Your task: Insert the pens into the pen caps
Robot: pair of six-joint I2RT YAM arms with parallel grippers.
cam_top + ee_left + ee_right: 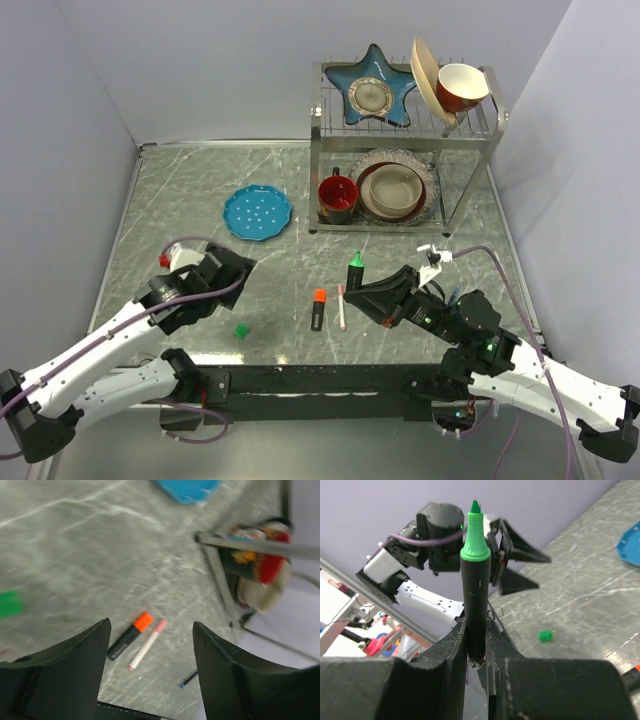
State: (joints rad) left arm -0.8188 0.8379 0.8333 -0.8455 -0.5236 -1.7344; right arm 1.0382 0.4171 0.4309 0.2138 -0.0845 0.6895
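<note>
Right hand [475,630] pinches uncapped green marker [474,580]; left hand [238,268] spread, empty. Green cap [241,329] lies loose; nearby orange marker [318,309] capped.

The grey marbled surface [180,200] carries a blue plate [257,212] at mid-left and a wire rack [316,150] at the far right. Nearer the front lie a loose green cap [241,329], a black marker [318,309] with an orange cap, a white pen [341,306] just beside it, and a thin blue pen [189,680].
</note>
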